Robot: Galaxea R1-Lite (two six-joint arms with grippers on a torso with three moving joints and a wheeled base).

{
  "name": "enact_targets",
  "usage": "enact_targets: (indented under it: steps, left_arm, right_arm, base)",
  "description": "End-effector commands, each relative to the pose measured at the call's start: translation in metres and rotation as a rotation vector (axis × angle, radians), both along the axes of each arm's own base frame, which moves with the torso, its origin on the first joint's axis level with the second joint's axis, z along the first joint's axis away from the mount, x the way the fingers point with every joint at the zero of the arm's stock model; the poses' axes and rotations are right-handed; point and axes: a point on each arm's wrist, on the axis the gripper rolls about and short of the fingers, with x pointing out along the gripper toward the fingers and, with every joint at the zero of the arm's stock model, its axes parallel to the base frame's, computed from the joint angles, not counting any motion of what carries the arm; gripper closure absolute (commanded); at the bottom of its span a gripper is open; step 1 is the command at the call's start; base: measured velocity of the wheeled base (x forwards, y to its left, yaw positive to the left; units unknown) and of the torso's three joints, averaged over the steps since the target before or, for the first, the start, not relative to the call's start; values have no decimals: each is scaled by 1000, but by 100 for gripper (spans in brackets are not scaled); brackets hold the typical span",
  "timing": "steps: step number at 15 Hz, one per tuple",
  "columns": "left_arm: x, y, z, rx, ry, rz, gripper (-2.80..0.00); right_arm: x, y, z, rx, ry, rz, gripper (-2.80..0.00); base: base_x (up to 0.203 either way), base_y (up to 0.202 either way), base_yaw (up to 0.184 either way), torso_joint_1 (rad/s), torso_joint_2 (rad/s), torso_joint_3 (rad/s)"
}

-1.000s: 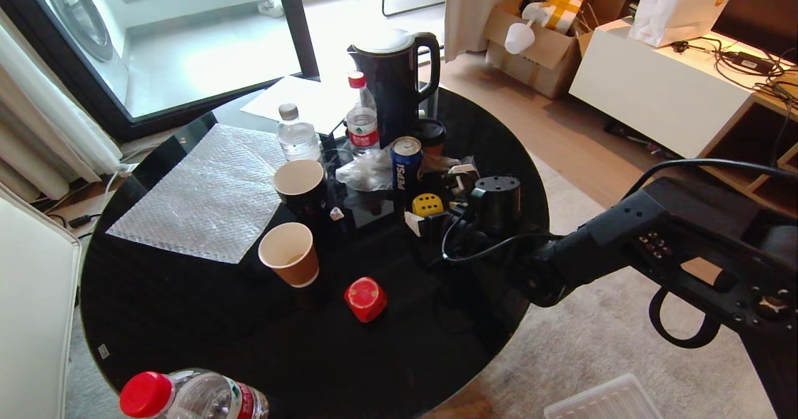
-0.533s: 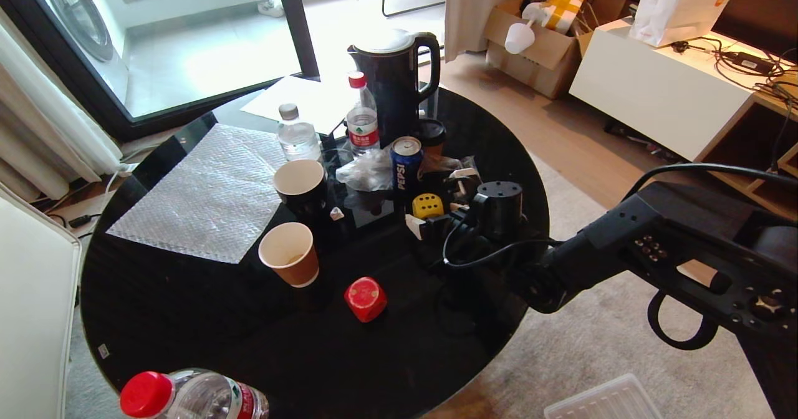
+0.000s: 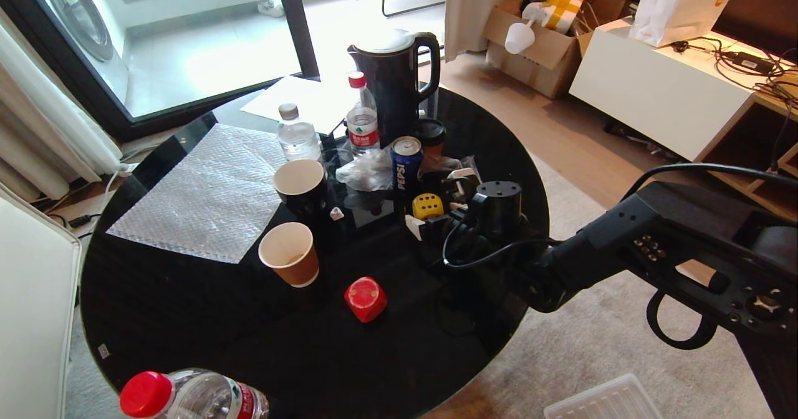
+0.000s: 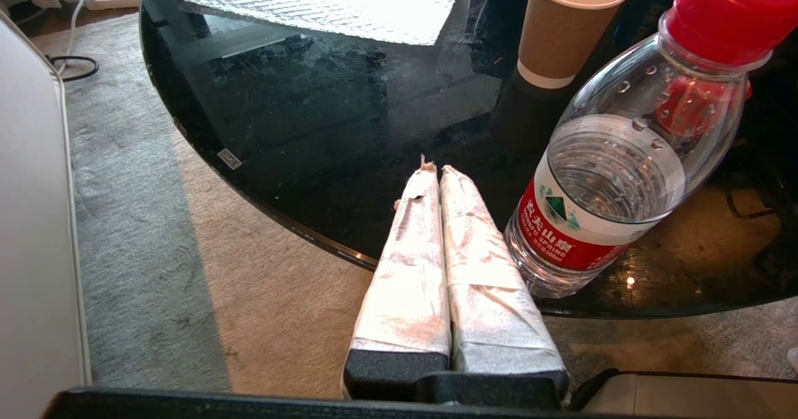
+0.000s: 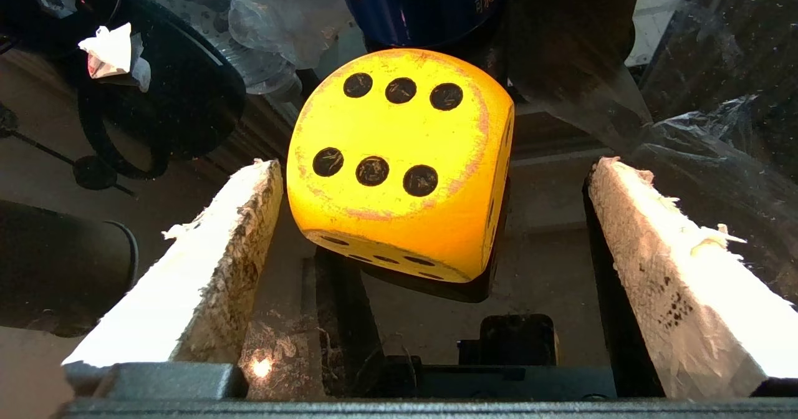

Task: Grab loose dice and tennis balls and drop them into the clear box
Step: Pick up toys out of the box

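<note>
Right gripper [image 5: 430,213] is wide open and holds nothing, with the yellow die [image 5: 399,163] sitting between its two padded fingers [image 5: 206,263]. One finger is just beside the die and the other is well apart from it on the far side. Just past the die, away from the gripper, stands a blue can [image 5: 424,4], so there is not much room to push forward. From the head view the right arm reaches in over the black round table [image 3: 187,319] with a thin black cable looping by its gripper. The step looks like lining up to grab the yellow die. Next, the fingers should close on its two flat sides, then lift it straight up so it does not bump the can. A red die [image 3: 365,298] waits on the table, nearer to the robot than the gripper. Only a corner of the clear box [image 3: 608,400] shows, down on the floor. Left gripper [image 4: 436,179] is closed and empty, parked beside a water bottle [image 4: 629,163].
</note>
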Motion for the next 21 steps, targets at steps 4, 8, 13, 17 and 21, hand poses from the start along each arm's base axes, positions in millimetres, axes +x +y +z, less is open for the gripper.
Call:
enact_targets:
  steps: [4,8,13,17,21]
  left_arm:
    - [0,0,0,0,-1,1,0]
    - [0,0,0,0,0,1,0]
    - [0,0,0,0,-1,1,0]
    - [0,0,0,0,0,1,0]
    - [0,0,0,1,0,1,0]
  right_arm:
    - [0,0,1,0,-7,-1,-280]
    - [0,0,-1,-68,-59,12,-280]
    - [-2,-1,5,-54,-68,11,-280]
    - [-6,-5,5,-60,-52,0,-280]
    - [-7,-7,3,-52,-54,0,0]
  base:
    - [0,0,0,0,0,0]
    - [0,0,0,0,0,0]
    - [0,0,0,0,0,0]
    - [0,0,0,0,0,0]
    - [0,0,0,0,0,0]
